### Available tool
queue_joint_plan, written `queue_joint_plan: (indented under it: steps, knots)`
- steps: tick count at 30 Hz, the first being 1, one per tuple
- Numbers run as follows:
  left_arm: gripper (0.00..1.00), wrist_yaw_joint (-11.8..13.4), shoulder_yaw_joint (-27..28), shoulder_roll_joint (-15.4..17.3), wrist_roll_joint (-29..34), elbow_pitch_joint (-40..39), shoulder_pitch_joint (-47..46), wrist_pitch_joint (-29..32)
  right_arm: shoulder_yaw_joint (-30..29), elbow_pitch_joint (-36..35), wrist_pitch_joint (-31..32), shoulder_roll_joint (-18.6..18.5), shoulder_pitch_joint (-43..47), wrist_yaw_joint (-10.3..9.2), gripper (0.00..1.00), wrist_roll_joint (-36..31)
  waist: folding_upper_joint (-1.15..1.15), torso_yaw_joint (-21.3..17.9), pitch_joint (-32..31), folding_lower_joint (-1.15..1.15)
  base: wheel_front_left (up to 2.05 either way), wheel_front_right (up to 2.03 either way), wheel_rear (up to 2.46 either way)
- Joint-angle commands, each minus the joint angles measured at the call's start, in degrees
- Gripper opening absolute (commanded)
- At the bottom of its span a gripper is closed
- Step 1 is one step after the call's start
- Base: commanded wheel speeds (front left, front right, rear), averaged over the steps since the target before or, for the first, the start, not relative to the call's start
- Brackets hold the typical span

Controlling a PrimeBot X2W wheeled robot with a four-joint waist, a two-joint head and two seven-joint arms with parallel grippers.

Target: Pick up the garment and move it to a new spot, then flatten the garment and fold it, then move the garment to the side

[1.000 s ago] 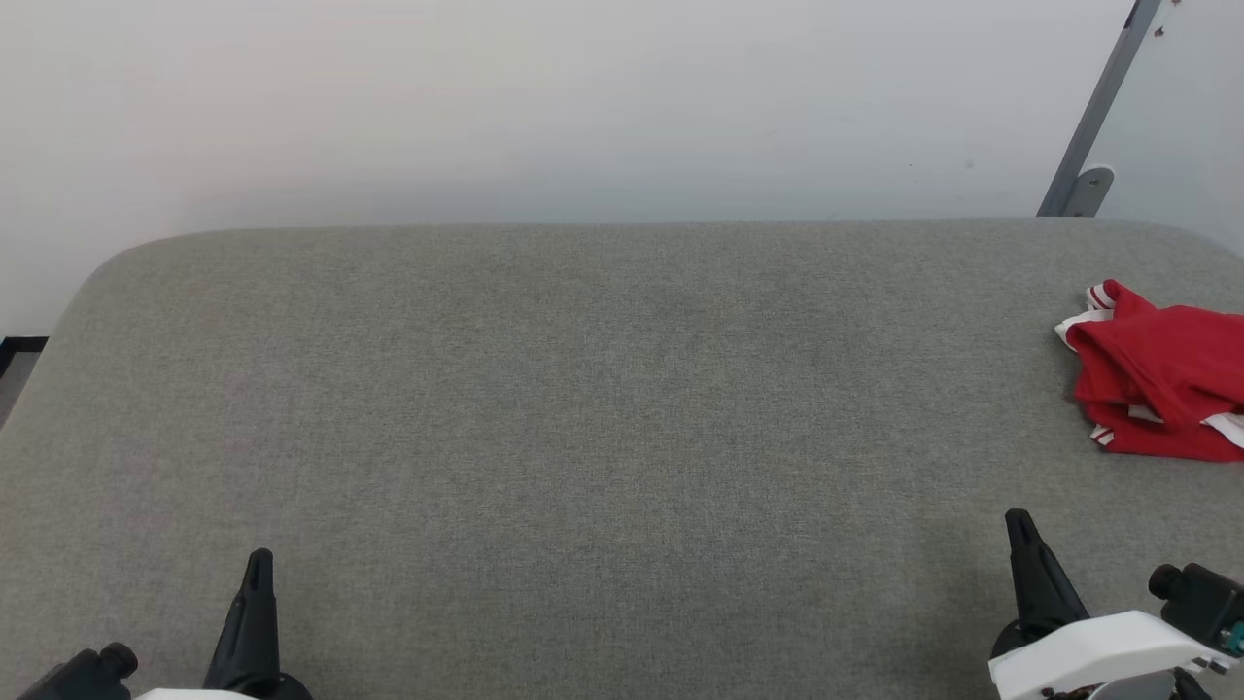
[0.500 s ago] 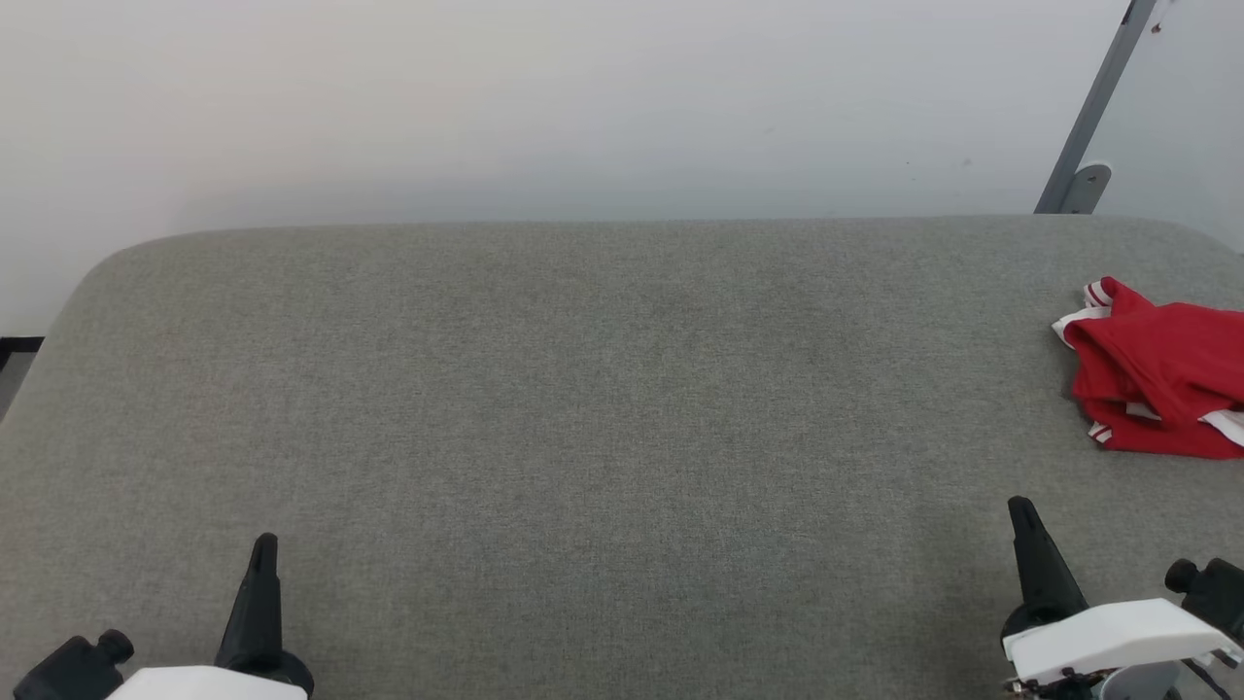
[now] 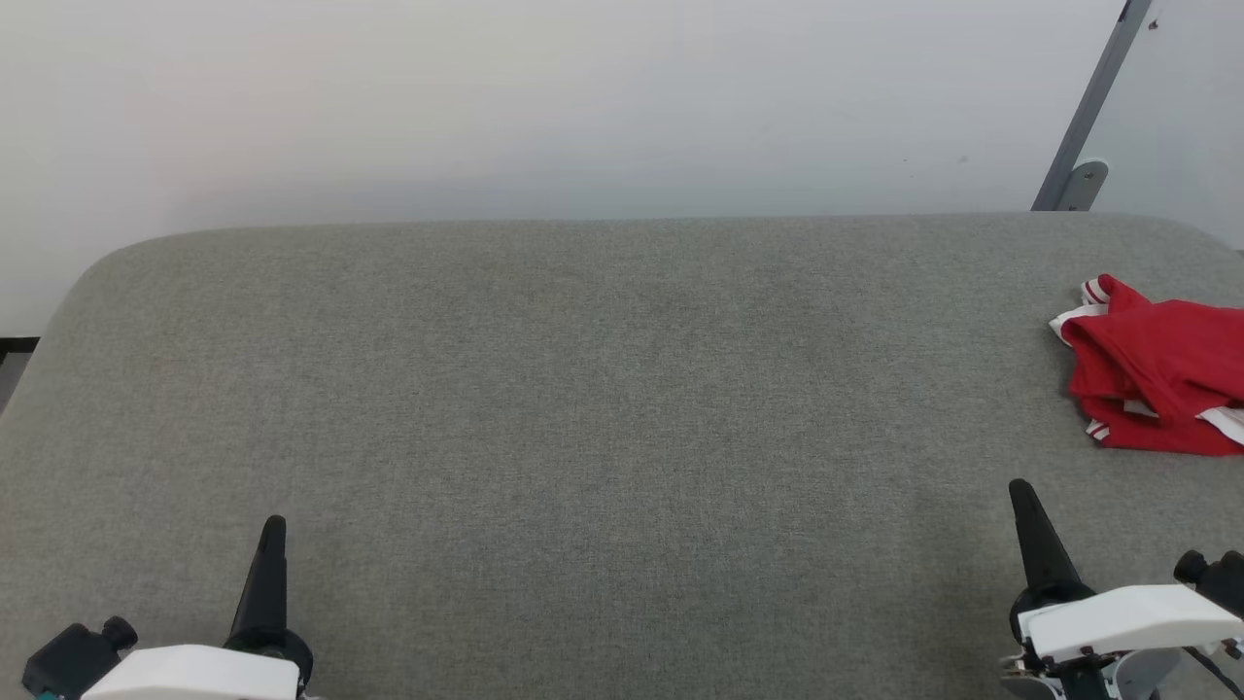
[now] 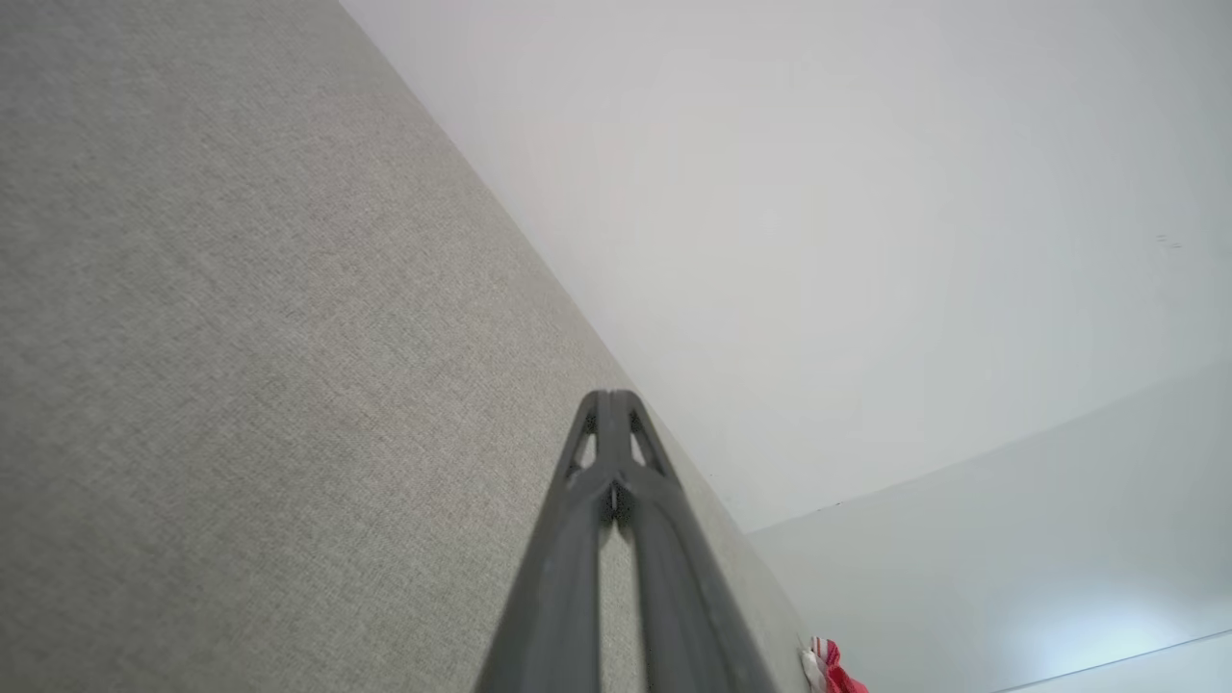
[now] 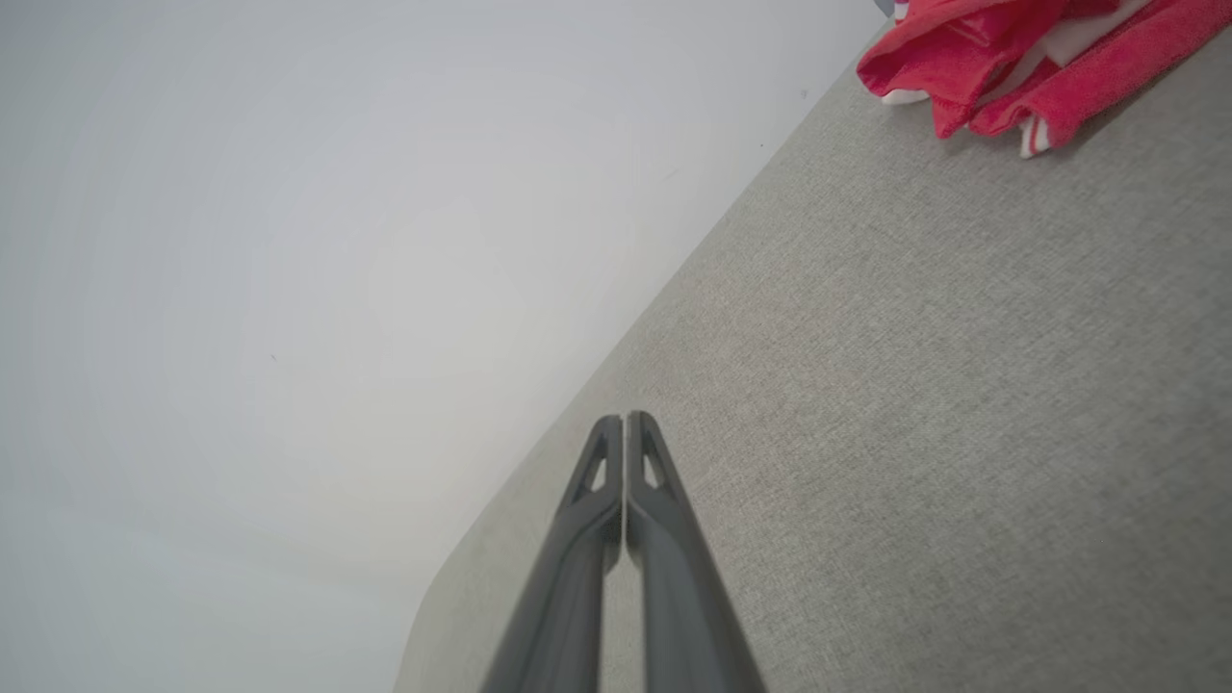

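While two grippers [image 3: 275, 527] [image 3: 1019, 489] closed, one garment [image 3: 1157, 374] (crumpled) far right.

Both arms on the rise: in the head view the left gripper [image 3: 274, 530], lower left of the frame, and the right gripper [image 3: 1020, 491], lower right, each stand a little higher up the frame than a second ago, with more of their white wrist housings [image 3: 1118, 622] showing. The whole scene has drifted slightly up and left, a camera shift.
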Motion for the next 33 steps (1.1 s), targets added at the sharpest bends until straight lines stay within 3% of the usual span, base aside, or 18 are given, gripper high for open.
queue_joint_plan:
  steps: [1, 33]
  knots:
    - [0.0, -0.2, 0.4, 0.2, -1.1, -0.4, -1.6, 0.3, -0.1, -0.5, 0.2, 0.0, -1.4, 0.01, 0.0, 1.3, 0.0, 0.0, 0.0, 0.0, 0.0, 0.0, 0.0]
    - [0.0, -0.2, 1.7, -2.1, -16.2, 2.1, -5.6, 5.2, -0.7, 0.2, 3.5, 0.1, -3.6, 0.0, 0.0, 19.1, 0.0, -0.5, 0.4, 0.0, 0.0, 0.0, 0.0]
